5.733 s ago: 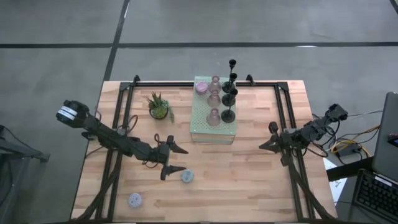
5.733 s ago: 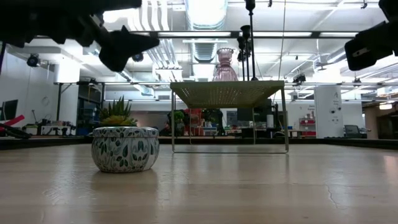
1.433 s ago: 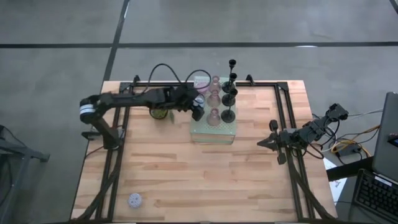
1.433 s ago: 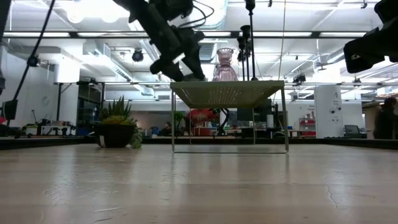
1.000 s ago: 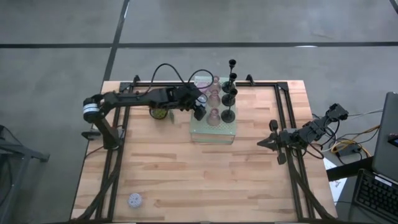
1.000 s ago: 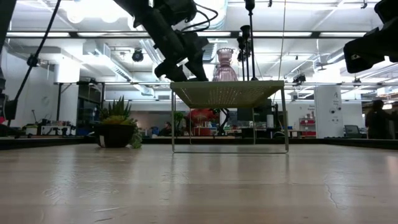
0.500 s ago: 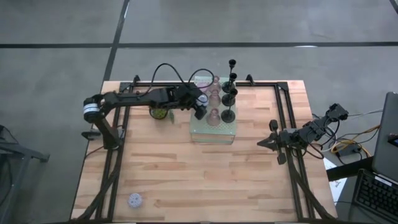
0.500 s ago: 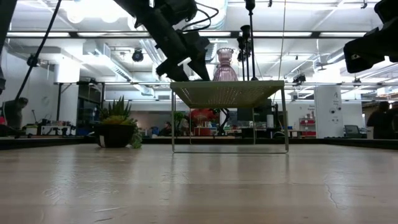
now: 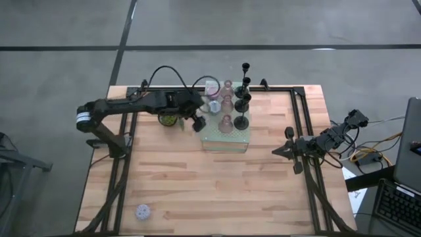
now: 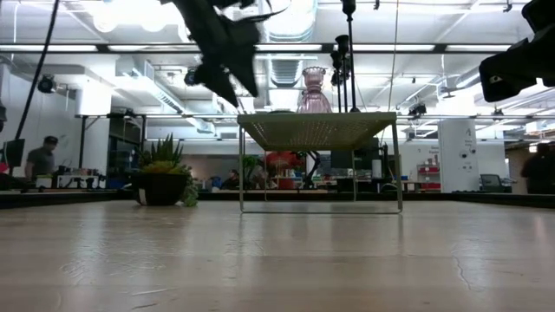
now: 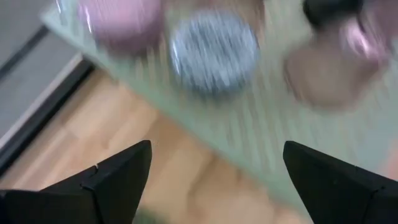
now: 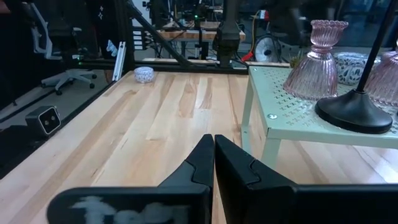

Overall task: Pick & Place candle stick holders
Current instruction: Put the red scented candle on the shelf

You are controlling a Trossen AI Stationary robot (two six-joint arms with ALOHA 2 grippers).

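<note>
Wooden counter (image 9: 217, 191), one pale green perforated block (image 9: 225, 135) at its far middle. On the block: three black slim-stemmed holders (image 9: 242, 121), three pink ribbed-glass holders (image 9: 225, 123), two low round holders, one pale blue-white and one pinkish-purple. One more pale holder (image 9: 143, 211) alone at the near-left corner. Left claw (image 9: 197, 123) just beside the block's left edge, fingers spread wide, empty. Right claw (image 9: 277, 153) parked at the right side, fingers pressed together.

Candle stick holders (image 9: 233, 105) crowd the perforated block (image 9: 225, 135); the surrounding wooden table (image 9: 217, 191) lies open.
</note>
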